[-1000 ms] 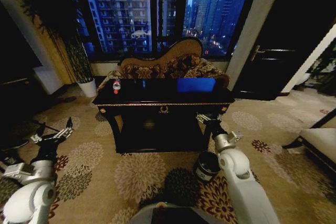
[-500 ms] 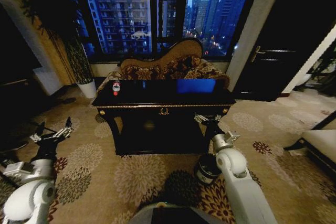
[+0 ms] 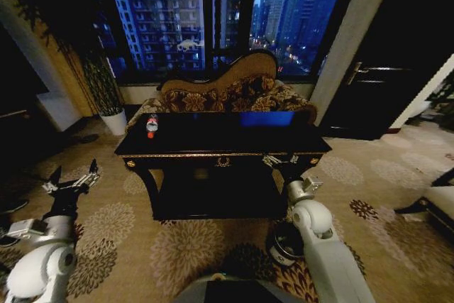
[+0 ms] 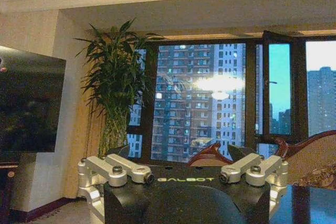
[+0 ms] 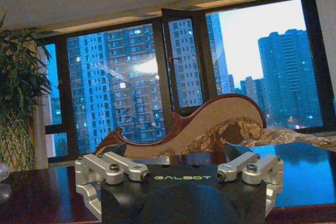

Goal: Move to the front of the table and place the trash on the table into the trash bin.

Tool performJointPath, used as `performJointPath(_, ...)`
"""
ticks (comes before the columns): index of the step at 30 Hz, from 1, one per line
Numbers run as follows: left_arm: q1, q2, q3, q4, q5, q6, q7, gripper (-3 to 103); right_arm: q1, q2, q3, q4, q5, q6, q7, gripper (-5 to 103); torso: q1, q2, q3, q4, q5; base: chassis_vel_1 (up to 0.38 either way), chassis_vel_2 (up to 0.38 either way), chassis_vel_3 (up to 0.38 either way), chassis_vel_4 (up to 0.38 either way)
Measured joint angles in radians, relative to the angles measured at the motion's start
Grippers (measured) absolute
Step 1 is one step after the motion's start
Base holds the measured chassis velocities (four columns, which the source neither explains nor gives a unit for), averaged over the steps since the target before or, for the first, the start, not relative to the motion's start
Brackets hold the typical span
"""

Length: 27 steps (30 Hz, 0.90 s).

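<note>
Table (image 3: 213,148) – glossy black wood, gold trim; bottle (image 3: 152,126) – clear plastic; carpet (image 3: 191,243) – matt, floral pile.

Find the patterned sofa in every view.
Head view: sofa upper middle, behind the table.
Left wrist view: sofa beyond the table corner, below the open window pane.
Right wrist view: sofa beyond the table, below that pane.
Shared landmark: the window of lit tower blocks.
</note>
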Motion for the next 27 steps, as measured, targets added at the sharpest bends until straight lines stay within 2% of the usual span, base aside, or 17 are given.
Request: performJointPath(27, 0.004, 0.006, 0.001, 0.013, -0.004, -0.015, 0.001, 100, 0.001, -0.001, -0.02, 0.007, 0.009, -0.01, 0.0, 100, 0.001, 0.0, 0.0, 0.0001, -0.0001, -0.106, 0.099, 0.105, -0.102)
